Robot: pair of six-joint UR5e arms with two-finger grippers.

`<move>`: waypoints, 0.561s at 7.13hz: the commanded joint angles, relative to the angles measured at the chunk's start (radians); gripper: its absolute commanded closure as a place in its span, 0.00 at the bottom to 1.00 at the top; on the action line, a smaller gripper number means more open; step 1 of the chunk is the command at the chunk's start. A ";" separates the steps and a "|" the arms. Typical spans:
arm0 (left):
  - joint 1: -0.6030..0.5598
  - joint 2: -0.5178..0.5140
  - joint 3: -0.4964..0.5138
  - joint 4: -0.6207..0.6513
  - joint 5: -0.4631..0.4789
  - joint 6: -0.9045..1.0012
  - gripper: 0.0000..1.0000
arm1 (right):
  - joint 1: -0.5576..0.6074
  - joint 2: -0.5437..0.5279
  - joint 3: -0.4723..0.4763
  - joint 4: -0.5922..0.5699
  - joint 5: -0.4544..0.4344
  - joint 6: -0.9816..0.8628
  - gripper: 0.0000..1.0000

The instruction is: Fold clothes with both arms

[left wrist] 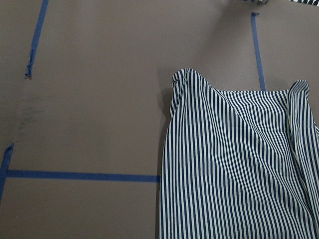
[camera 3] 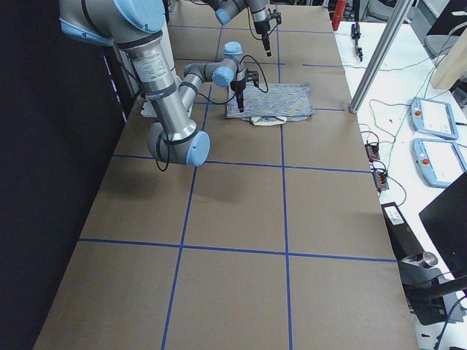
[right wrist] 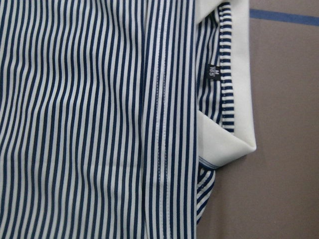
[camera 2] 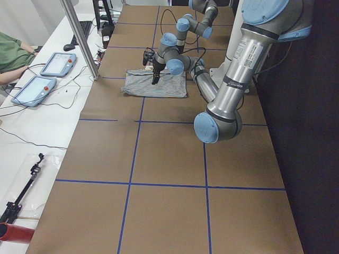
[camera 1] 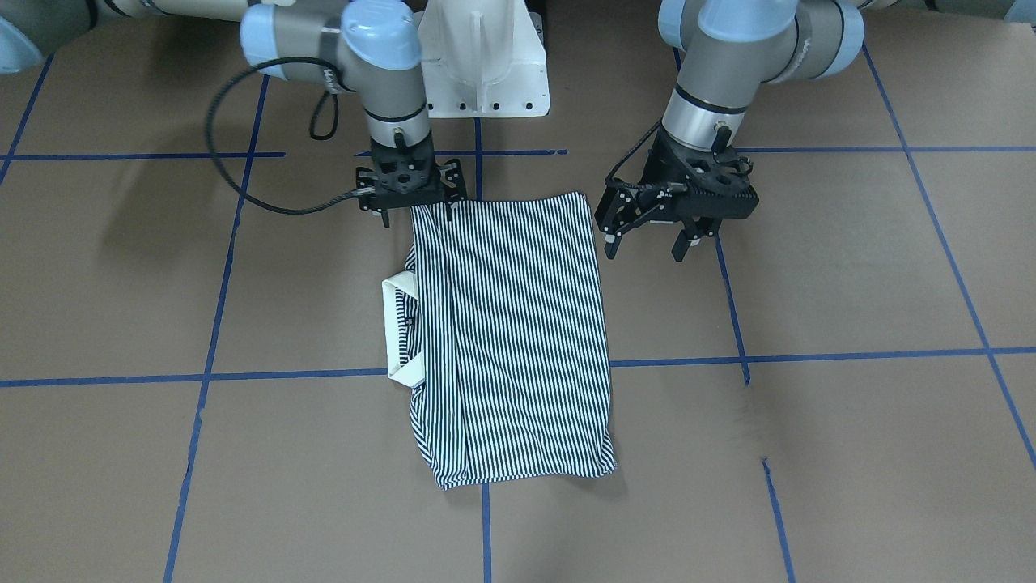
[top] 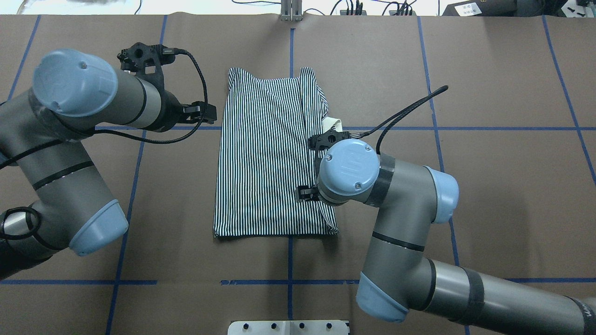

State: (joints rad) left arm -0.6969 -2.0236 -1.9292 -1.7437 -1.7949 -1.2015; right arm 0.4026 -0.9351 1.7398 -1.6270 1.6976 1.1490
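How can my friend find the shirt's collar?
Look at the brown table with blue tape lines; a striped shirt lies folded in its middle. From one long side pokes a plain cream band, the collar: the only part without stripes.

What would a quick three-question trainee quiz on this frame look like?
1. True or false: the left claw is gripping the polo shirt.
2. Multiple choice: the cream collar sticks out of the folded shirt on A) the robot's right side, B) the robot's left side, C) the side farthest from the robot.
3. Fill in: the ___ claw stands over the shirt's edge; the other is off the cloth.

Key
1. False. It is open and beside the shirt, over bare table.
2. A.
3. Right: the right claw is at the shirt's corner nearest the robot.
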 commanded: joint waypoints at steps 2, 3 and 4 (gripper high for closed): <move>0.014 0.006 -0.008 0.009 -0.001 -0.016 0.00 | -0.021 0.039 -0.098 -0.013 -0.021 -0.053 0.00; 0.022 0.006 -0.008 0.009 -0.001 -0.016 0.00 | -0.021 0.038 -0.098 -0.027 -0.023 -0.058 0.00; 0.022 0.006 -0.007 0.009 -0.001 -0.027 0.00 | -0.019 0.032 -0.098 -0.045 -0.026 -0.060 0.00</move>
State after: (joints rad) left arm -0.6778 -2.0172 -1.9375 -1.7348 -1.7961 -1.2201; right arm 0.3828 -0.8985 1.6431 -1.6529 1.6750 1.0951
